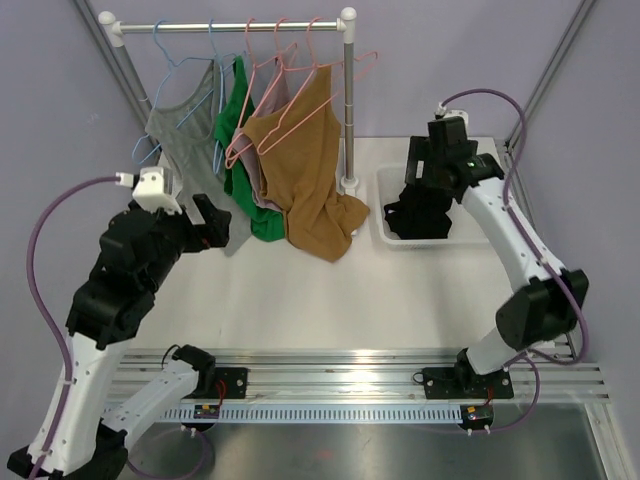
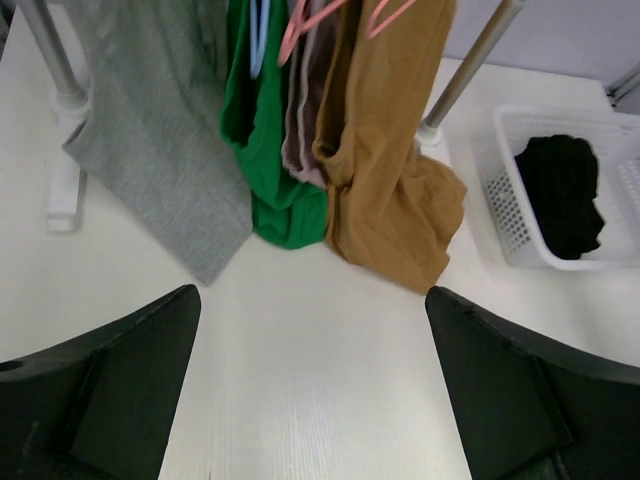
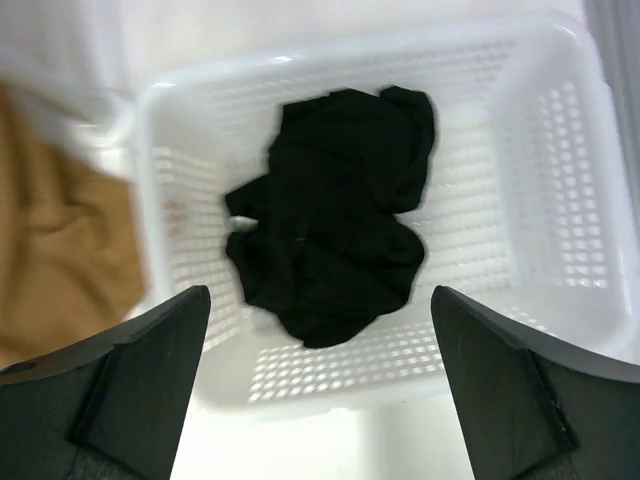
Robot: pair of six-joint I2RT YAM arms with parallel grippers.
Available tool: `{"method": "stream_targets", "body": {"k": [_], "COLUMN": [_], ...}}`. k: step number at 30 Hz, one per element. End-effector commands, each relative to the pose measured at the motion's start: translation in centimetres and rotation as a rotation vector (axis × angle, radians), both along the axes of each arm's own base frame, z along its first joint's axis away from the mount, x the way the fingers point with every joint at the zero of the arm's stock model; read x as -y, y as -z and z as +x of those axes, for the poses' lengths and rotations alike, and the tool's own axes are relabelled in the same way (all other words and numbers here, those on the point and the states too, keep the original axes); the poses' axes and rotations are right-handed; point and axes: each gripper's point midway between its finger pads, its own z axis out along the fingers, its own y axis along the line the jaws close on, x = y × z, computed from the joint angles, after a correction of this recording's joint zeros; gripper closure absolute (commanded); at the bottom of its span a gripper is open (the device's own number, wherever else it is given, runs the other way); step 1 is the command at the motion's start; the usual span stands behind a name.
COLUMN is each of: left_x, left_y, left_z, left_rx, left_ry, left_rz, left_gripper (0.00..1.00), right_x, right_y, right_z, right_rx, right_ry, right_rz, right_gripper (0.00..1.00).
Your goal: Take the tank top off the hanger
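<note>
Tank tops hang from hangers on a rack rail: grey, green and brown, with a mauve one between green and brown. The brown top's hem lies bunched on the table. A black garment lies crumpled in the white basket. My right gripper hovers over it, open and holding nothing. My left gripper is open over bare table, short of the grey and green tops, touching neither.
The rack's right post stands between the brown top and the basket. Its left post foot sits beside the grey top. Pink hangers and blue hangers crowd the rail. Purple walls close in behind.
</note>
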Motion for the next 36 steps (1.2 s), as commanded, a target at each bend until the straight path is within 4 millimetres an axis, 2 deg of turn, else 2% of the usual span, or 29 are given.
{"method": "stream_targets", "body": {"k": [1,2,3,4,6,7,8,10,11,12,14,16,17,19,20,22,24,28,31,33,36], "left_x": [1.9,2.5,3.4,3.9,5.0,5.9,6.2,6.7,7.7,7.8,8.8,9.2,9.7,10.0,10.1,9.6,10.0,9.5,9.4,9.5,9.7], "left_y": [-5.9,-6.9,-7.0,-9.1,-10.1,-9.8,-11.6,-12.9,-12.0,-13.8,-13.4,-14.1,-13.2,-13.6,-12.5,-12.7,-12.4,-13.4,-12.3,-12.4,-11.0], "left_z": [1.4,1.8,3.4,3.6,5.1,6.8,7.5,9.1,10.9,11.4,13.6,15.1,16.5,18.0,19.6,21.2,22.8,24.8,26.5,26.8,28.0], "left_rx": [0.087,0.101,0.089,0.127,0.13,0.104,0.14,0.166,0.139,0.188,0.186,0.221,0.205,0.231,0.21,0.238,0.26,0.3,0.273,0.278,0.248], "left_ry": [0.098,0.125,0.146,0.172,0.202,0.218,0.221,0.229,0.243,0.243,0.261,0.254,0.257,0.252,0.227,0.179,0.174,0.15,0.157,0.173,0.188], "left_rz": [0.007,0.005,0.025,0.014,0.026,0.039,0.039,0.062,0.078,0.085,0.106,0.112,0.124,0.142,0.164,0.188,0.203,0.222,0.239,0.25,0.271], "left_gripper": [0.01,0.01,0.01,0.01,0.01,0.01,0.01,0.01,0.01,0.01,0.01,0.02,0.05,0.08,0.09,0.11,0.13,0.14,0.14,0.14,0.16], "right_x": [-3.9,-4.6,-6.3,-7.1,-8.1,-8.5,-8.6,-9.4,-9.4,-9.6,-9.7,-9.7,-9.7,-9.7,-9.7,-9.8,-9.8,-9.4,-9.5,-9.5,-9.4], "right_y": [-6.4,-6.8,-7.1,-7.9,-8.2,-8.8,-8.7,-9.2,-9.0,-9.0,-8.7,-8.4,-8.3,-8.1,-8.2,-8.3,-8.2,-8.3,-8.4,-8.5,-8.8], "right_z": [-4.8,-6.8,-8.4,-9.1,-12.4,-13.1,-14.8,-16.6,-17.8,-18.6,-20.0,-20.9,-21.6,-22.4,-23.1,-23.9,-24.9,-25.8,-26.1,-26.3,-26.4], "right_rx": [0.102,0.117,0.111,0.149,0.177,0.207,0.224,0.231,0.234,0.23,0.222,0.211,0.211,0.202,0.204,0.201,0.199,0.208,0.208,0.207,0.209], "right_ry": [-0.201,-0.249,-0.339,-0.373,-0.462,-0.478,-0.508,-0.568,-0.583,-0.604,-0.618,-0.63,-0.637,-0.641,-0.658,-0.669,-0.69,-0.696,-0.707,-0.714,-0.716], "right_rz": [0.245,0.296,0.378,0.434,0.516,0.557,0.58,0.647,0.662,0.681,0.704,0.723,0.727,0.742,0.756,0.775,0.781,0.765,0.768,0.768,0.765], "right_gripper": [0.01,0.01,0.01,0.01,0.0,0.02,0.03,0.04,0.05,0.05,0.07,0.08,0.09,0.1,0.1,0.11,0.11,0.11,0.1,0.11,0.1]}}
